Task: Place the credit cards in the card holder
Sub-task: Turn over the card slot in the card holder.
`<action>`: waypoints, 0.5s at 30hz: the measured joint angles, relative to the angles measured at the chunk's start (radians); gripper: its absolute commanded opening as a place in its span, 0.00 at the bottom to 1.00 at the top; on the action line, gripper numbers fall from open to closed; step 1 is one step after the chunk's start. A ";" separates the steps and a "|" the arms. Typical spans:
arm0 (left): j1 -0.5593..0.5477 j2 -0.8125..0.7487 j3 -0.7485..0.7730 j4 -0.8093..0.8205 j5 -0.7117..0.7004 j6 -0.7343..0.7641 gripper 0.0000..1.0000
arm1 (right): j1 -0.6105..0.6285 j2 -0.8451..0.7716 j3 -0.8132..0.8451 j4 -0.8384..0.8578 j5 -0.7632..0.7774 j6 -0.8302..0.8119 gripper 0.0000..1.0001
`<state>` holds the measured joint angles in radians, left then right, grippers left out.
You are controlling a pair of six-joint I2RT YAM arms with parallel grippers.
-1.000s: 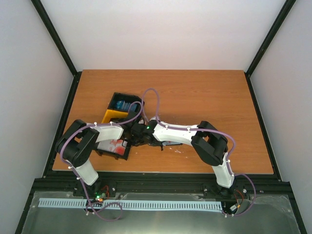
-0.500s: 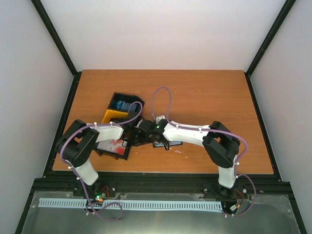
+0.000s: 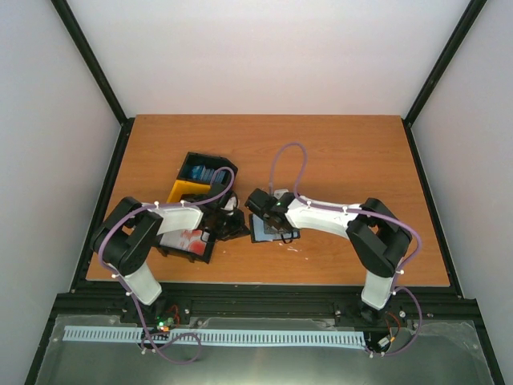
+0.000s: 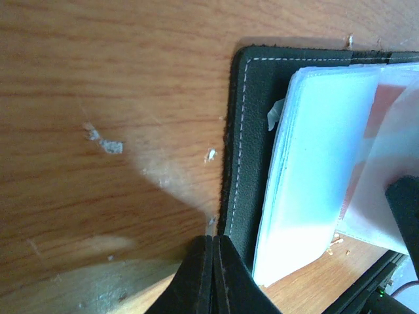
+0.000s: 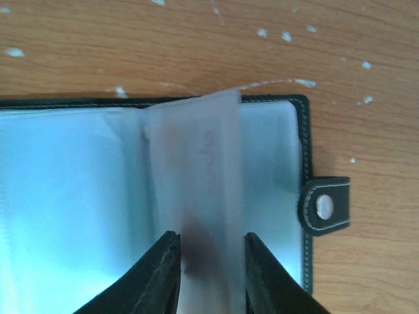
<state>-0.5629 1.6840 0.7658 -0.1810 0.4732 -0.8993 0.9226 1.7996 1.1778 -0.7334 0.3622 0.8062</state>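
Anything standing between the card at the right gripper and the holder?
Nothing visible does. The card, blotched red, already shows through a clear sleeve of the open holder, between the fingers of the right gripper.

You see the card holder (image 5: 304,150) in black with pale stitching along its edge, a silver stud (image 5: 324,207) on its tab, and frosted bluish-white sleeves (image 5: 65,196), one tinted red. The table (image 3: 337,152) is orange-brown wood grain flecked with white. Beside the yellow bin (image 3: 184,191), a black bin (image 3: 192,158) shows blue cards (image 3: 200,172). Nearer you lie white cards (image 3: 191,239) blotched red.
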 measured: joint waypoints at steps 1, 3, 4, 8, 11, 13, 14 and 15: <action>0.000 0.000 0.000 0.000 0.000 0.000 0.01 | -0.004 0.000 -0.008 -0.003 0.005 0.000 0.35; 0.000 0.000 0.000 0.000 -0.001 0.000 0.01 | -0.006 0.000 -0.020 -0.013 0.021 0.000 0.38; 0.000 0.000 0.000 -0.001 -0.001 0.000 0.01 | -0.006 0.000 -0.023 -0.015 0.028 0.003 0.41; 0.000 -0.003 0.002 -0.008 -0.007 0.001 0.01 | -0.009 -0.005 -0.031 -0.033 0.063 0.007 0.48; 0.000 -0.007 0.003 -0.015 -0.015 0.007 0.00 | -0.012 -0.017 -0.032 -0.053 0.094 0.015 0.51; 0.000 -0.008 0.005 -0.022 -0.018 0.014 0.01 | -0.016 -0.023 -0.032 -0.068 0.112 0.022 0.51; 0.000 -0.009 0.006 -0.026 -0.020 0.018 0.01 | -0.018 -0.026 -0.032 -0.074 0.120 0.024 0.50; 0.000 -0.010 0.007 -0.029 -0.023 0.020 0.01 | -0.019 -0.028 -0.032 -0.080 0.124 0.024 0.51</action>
<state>-0.5629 1.6741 0.7731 -0.2096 0.4507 -0.8791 0.9031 1.7718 1.1461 -0.8135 0.4866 0.8303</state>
